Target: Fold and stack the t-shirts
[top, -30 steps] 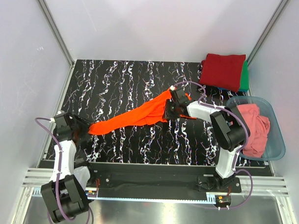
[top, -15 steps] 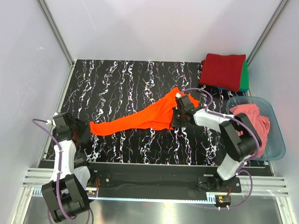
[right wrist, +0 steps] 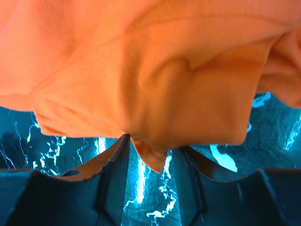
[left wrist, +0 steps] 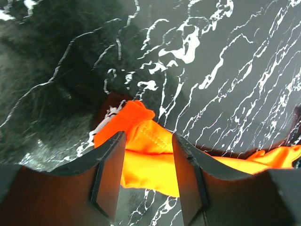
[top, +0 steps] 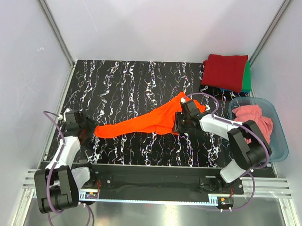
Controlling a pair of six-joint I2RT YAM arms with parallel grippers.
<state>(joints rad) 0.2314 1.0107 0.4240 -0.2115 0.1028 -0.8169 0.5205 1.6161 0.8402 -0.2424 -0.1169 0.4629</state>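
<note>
At orange t-shirt [top: 143, 122] ends: your left gripper [left wrist: 148, 155] is closing near left edge | right gripper [right wrist: 148, 153] is opening mid-table

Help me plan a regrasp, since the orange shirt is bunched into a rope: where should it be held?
Grip the orange shirt at its two ends: the narrow left tip, coming from the left, and the wider bunched right end, from the right. Lying between left end effector and right end effector, those ends offer graspable edges.

Two arms: white link shells, black joint housings, purple looping cables; dark wedge-shaped fingers [left wrist: 109, 174]; black bolted base plates.
</note>
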